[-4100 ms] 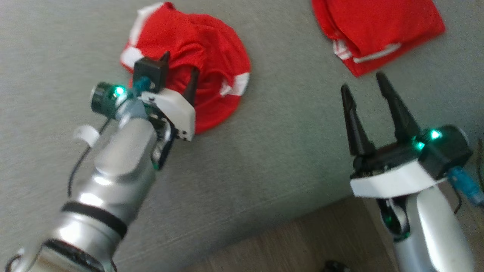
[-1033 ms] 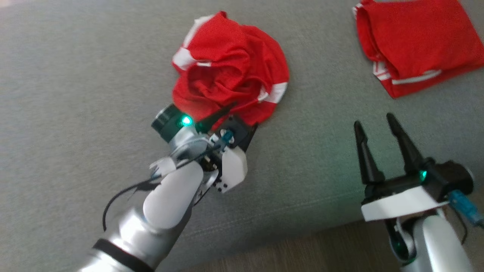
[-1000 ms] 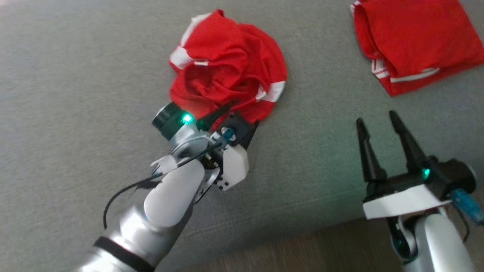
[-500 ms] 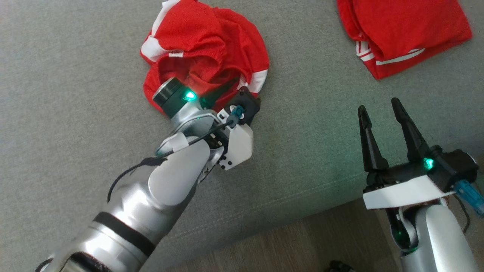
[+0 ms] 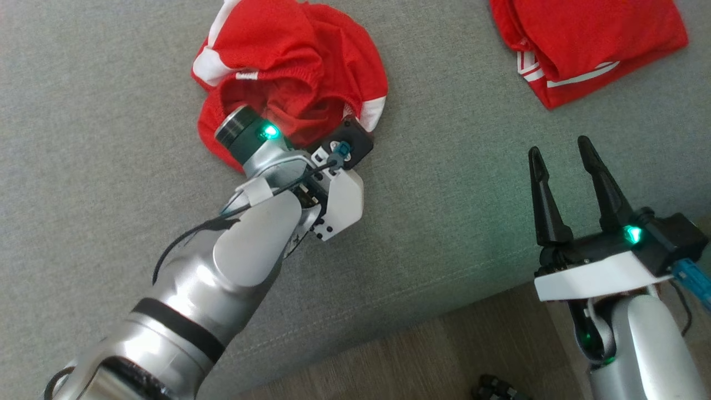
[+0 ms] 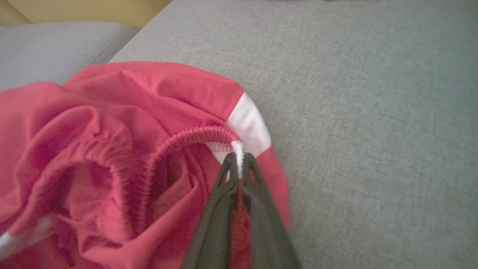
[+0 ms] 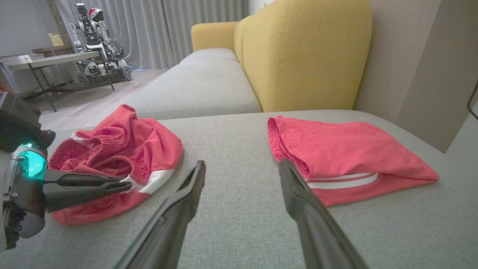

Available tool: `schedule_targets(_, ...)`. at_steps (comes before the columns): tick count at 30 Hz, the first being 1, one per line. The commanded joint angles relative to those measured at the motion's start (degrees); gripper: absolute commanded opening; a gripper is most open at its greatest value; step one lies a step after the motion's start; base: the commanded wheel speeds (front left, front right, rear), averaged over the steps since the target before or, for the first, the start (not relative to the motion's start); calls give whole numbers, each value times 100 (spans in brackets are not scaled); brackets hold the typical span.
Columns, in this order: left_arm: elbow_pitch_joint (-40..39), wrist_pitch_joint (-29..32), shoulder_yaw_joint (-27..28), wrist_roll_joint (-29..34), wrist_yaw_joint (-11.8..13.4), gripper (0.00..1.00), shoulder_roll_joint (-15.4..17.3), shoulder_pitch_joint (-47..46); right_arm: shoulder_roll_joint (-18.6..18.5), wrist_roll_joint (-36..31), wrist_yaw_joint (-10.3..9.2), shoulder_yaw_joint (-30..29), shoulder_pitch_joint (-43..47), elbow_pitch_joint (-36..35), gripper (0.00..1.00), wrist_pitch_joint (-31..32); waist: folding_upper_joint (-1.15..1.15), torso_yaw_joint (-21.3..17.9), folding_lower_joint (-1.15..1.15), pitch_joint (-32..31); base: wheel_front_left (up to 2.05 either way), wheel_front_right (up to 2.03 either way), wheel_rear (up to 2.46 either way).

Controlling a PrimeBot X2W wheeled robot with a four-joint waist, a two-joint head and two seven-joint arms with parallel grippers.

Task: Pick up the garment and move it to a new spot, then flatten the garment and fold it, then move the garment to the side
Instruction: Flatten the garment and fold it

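Observation:
The garment [image 5: 289, 61], crumpled red shorts with white stripes, lies on the grey sofa seat [image 5: 100, 111] at the top middle of the head view. My left gripper [image 6: 238, 158] is shut on the elastic waistband at the near right edge of the garment [image 6: 112, 130], beside a white stripe. From the right wrist view, the same left gripper [image 7: 127, 185] pinches the garment's [image 7: 123, 149] edge low on the seat. My right gripper [image 5: 558, 147] hovers open over the seat's front right, holding nothing.
A second red garment [image 5: 589, 39], folded, lies at the back right of the seat. The yellow backrest [image 7: 306, 52] rises behind it. Wooden floor [image 5: 444, 361] runs along the seat's front edge. Another robot [image 7: 93, 22] and a table [image 7: 48, 59] stand far off.
My left gripper's fingers have closed on the garment's waistband, having stood open around it. The head camera has shifted a little. The right gripper stays open.

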Motion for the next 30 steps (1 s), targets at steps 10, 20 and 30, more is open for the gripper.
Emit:
schedule_targets(10,-918,-274,436,-1361,-448,0,16,-702,-35,61,-2,42,-91,-125,100,-37,0,123,-1,-346,0,0,0)
schedule_targets(20,-2288,117,940,-2234,-567,0,314,-1790,-34,28,-2,-44,60,-104,100,-37,0,447,-1,-754,0,0,0)
schedule_targets(30,-3779,673,1156,-2675,-18,0,1484,353,-34,-191,-2,-68,241,-187,100,-37,0,1069,-1,-736,0,0,0)
